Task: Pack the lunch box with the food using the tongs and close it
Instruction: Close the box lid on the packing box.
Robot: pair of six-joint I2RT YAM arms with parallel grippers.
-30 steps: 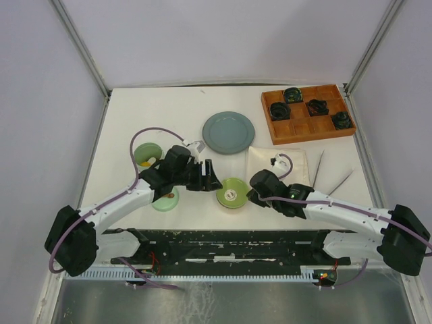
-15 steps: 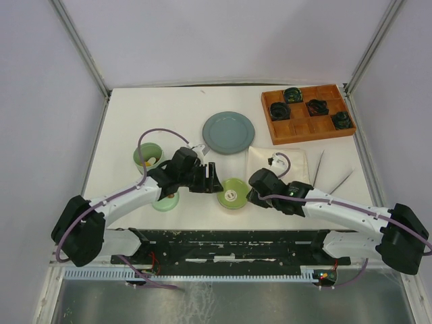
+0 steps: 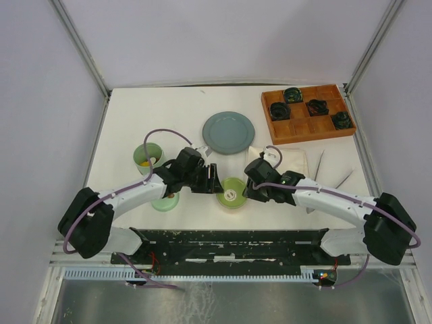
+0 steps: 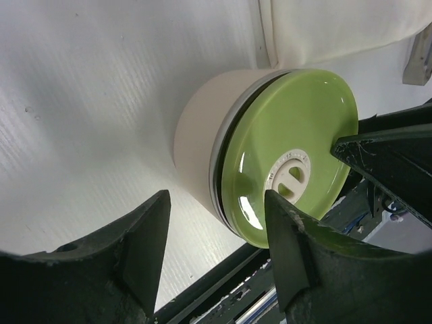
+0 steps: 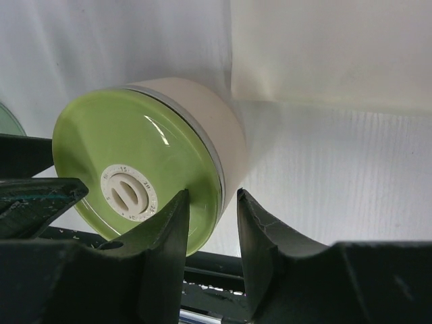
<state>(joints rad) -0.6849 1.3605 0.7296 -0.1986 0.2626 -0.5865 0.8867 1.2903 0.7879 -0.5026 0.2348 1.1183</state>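
Surface: white table (image 3: 155, 111), finely ribbed in the wrist views.
Room: plain pale walls (image 3: 223, 40) on three sides, with metal posts at the far corners.
Left gripper (image 3: 214, 183) (image 4: 216, 202): jaws stand apart and clamp nothing. The small bowl (image 3: 231, 196) (image 4: 199, 145) sits just ahead of its fingertips.
Right gripper (image 3: 248, 192) (image 5: 212, 202): jaws narrowly parted, with the bowl's rim lying at the gap. Whether they press it I cannot tell.
Small bowl: upright between the two grippers, with the lime-green lid (image 4: 290, 152) (image 5: 128, 175) on it.
Outboard of the left gripper: the open mint-green canister (image 3: 147, 156) holds pale food (image 3: 152, 160). Its flat lid (image 3: 162, 204) lies partly under the forearm.
Outboard of the right gripper: the cream cloth (image 3: 293, 160) lies behind its wrist, and the tongs (image 3: 318, 165) beyond that are partly hidden.
Ahead of both grippers: grey-blue plate (image 3: 229, 132). The wooden tray (image 3: 308, 128) is well beyond the right one.
Edges: the bowl stands near the table's near edge.
Open room: bare table runs from the left gripper to the far wall.
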